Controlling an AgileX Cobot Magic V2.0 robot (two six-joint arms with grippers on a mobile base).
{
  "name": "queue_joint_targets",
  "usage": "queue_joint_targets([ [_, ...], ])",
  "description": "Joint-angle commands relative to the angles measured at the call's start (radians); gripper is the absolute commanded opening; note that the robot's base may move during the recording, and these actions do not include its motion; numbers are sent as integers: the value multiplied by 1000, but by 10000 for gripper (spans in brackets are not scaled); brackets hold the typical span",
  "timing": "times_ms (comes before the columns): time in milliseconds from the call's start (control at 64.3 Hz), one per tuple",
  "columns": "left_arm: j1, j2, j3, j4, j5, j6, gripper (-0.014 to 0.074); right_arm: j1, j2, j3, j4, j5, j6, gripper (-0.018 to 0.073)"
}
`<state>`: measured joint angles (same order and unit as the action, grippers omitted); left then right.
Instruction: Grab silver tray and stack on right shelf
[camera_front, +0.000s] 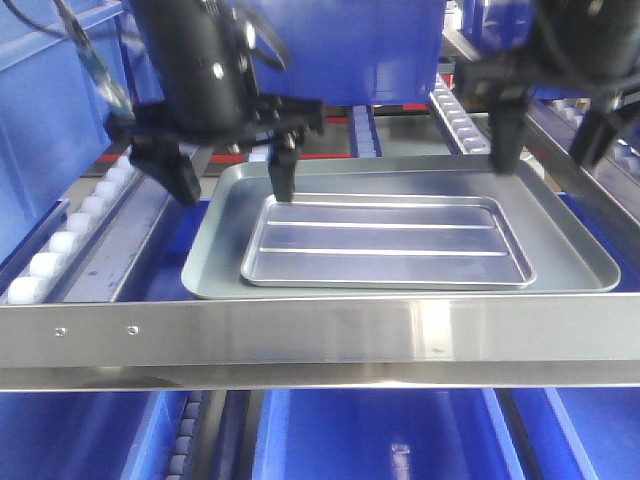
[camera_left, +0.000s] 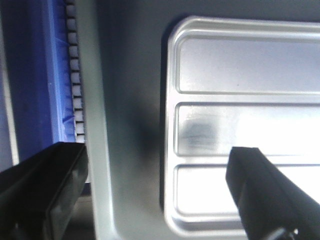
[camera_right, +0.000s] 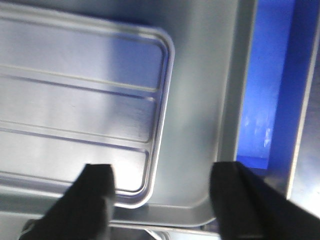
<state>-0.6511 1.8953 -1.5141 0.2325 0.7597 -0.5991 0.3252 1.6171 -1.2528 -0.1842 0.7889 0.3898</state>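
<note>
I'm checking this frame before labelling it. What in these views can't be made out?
- Front view: the left end effector covers the silver tray's far left corner, so contact is unclear.
- Front view: the right end effector is cut off by the top edge.
- Left wrist view: the silver tray runs off the right edge.
- Right wrist view: the grey tray's near rim is blurred behind the fingers.

The small tray (camera_front: 385, 243) lies inside the big tray (camera_front: 590, 255), and both rest on the shelf (camera_front: 320, 345) behind its front bar. The left gripper (camera_front: 235, 180) stands wide over the left end: 1 finger above the small tray, the other outside the big tray, near the rollers (camera_front: 60, 250). The right gripper (camera_front: 550, 150) stands wide at the far right corner of the big tray, with 2 crates (camera_front: 50, 120) behind and left.
</note>
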Motion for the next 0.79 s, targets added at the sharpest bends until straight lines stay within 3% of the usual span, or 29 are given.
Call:
queue_joint_targets([
  [0, -12, -128, -39, 8, 42, 73, 395, -9, -116, -34, -24, -20, -9, 334],
  [187, -33, -281, 5, 5, 118, 207, 152, -7, -265, 0, -24, -2, -15, 47],
  [326, -53, -425, 140, 7, 57, 244, -109, -7, -399, 120, -24, -54, -36, 57],
  [451, -67, -570, 334, 11, -58, 245, -85, -7, -529, 269, -24, -134, -54, 57],
  [777, -67, -917, 875, 14, -514, 245, -101, -5, -919, 701, -24, -375, -60, 57],
])
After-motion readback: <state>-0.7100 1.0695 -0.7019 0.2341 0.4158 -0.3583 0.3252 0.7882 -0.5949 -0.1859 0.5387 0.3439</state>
